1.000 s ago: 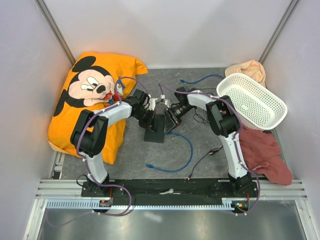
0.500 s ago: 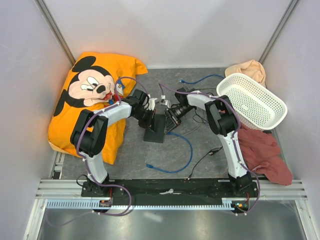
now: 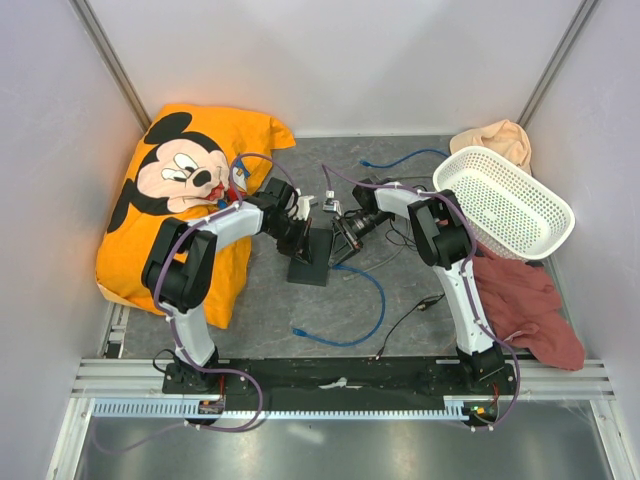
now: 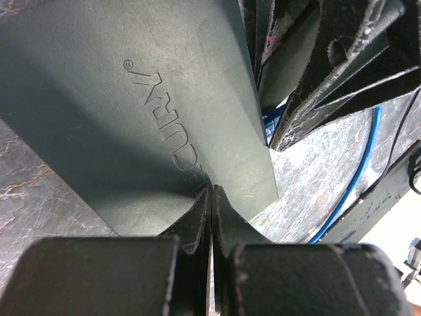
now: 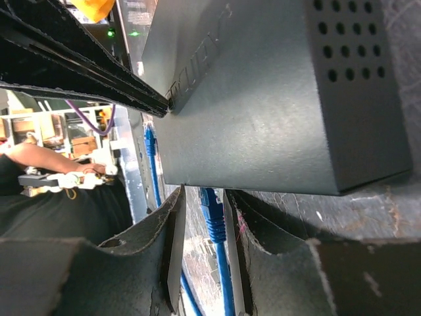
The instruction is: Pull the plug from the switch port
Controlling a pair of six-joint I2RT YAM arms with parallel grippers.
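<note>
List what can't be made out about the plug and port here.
1. The switch port: in the top view, it is buried under the left gripper and right gripper; both wrist views show only other faces of the switch.
2. The blue plug, seated or not: in the right wrist view, its tip is hidden by the switch's edge.
3. The right gripper's contact with the plug: right wrist view, shadowed.
</note>
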